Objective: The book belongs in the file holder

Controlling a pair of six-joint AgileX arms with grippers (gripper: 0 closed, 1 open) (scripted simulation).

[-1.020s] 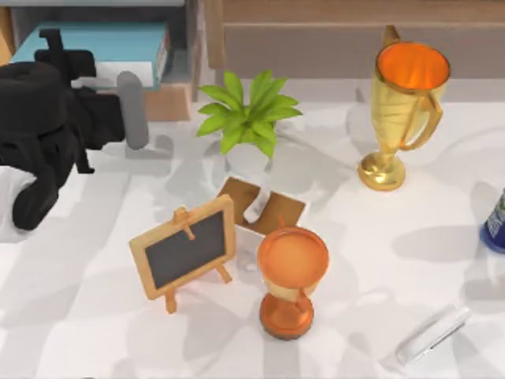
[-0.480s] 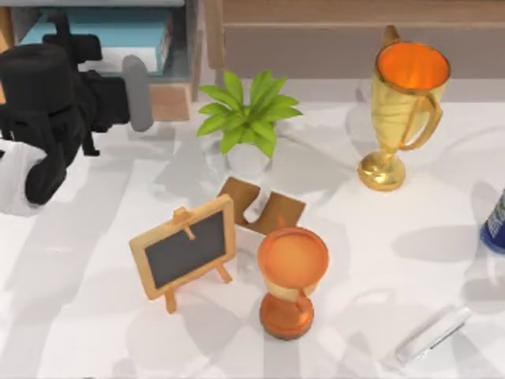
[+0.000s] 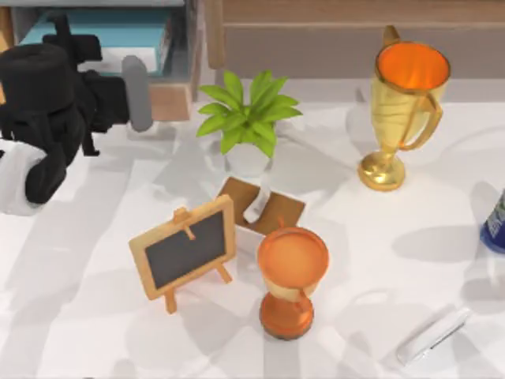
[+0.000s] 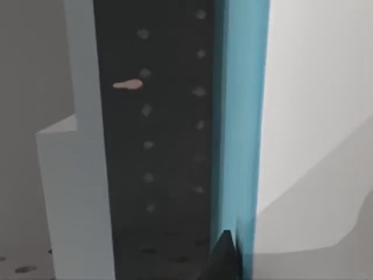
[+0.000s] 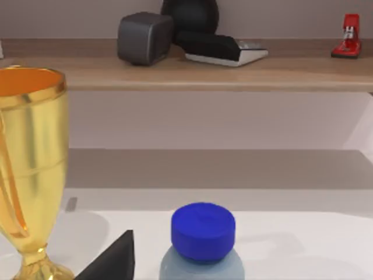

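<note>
The light-blue book lies inside the grey file holder at the table's back left corner, its white page edges facing right. My left gripper hovers over the book's near left part, its black arm reaching in from the left edge. In the left wrist view the book's teal cover runs beside a dark panel and a pale grey holder wall, with my left gripper right against the cover. A dark part of my right gripper sits low, near a blue-capped container.
A green plant stands just right of the holder. A gold trophy, a small chalkboard, a copper trophy and a brown box fill the middle. A long brown shelf spans the back, and the dark-blue container stands at the right edge.
Over the last second my left arm moved toward the back of the table, further over the holder. In the last half second nothing moved.
</note>
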